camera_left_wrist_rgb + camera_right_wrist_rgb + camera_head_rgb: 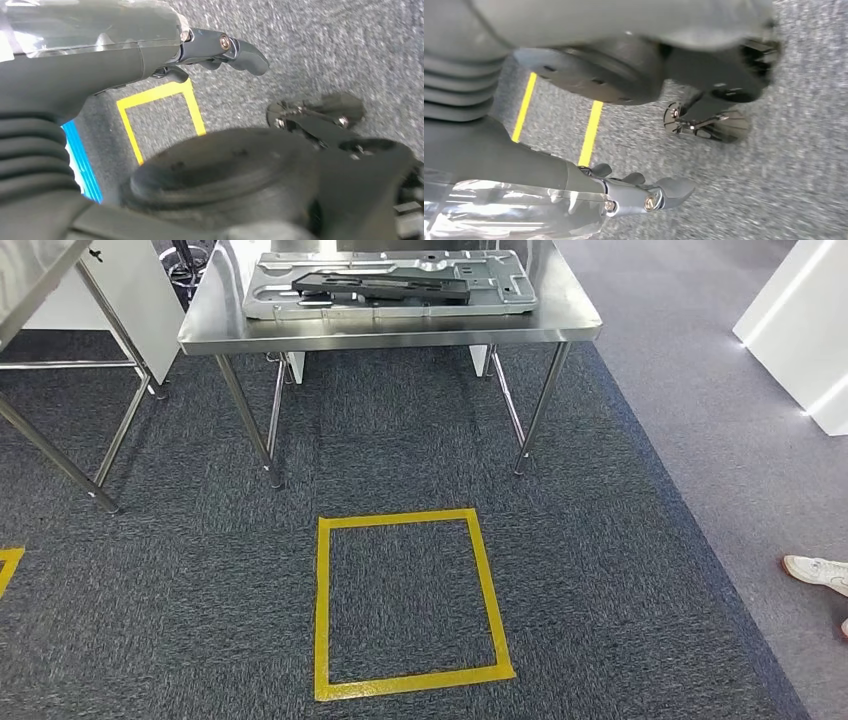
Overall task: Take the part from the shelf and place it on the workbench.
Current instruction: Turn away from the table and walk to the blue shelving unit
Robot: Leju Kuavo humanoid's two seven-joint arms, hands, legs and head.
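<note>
- Head view showed a steel table (390,328) ahead, well beyond both hanging hands, with a yellow tape square (405,602) on the carpet between.
- On the table lay a flat grey stamped metal panel (500,285) with a dark part (385,285) resting on top; I took the dark piece for the task's part, though I could not tell whether this table was shelf or workbench.
- Left hand (220,50) hung over carpet, fingers loosely extended, holding nothing.
- Right hand (644,192) likewise: fingers apart, nothing in them.
- Judged the part stiff, thin, hard-edged, likely light to moderate, and slippery against the panel beneath.
- Best hold looked like a long edge near the middle, thumb under, fingers over, perhaps both hands to stop it tipping.
- A person's white shoe (815,572) stood off to the right.
</note>
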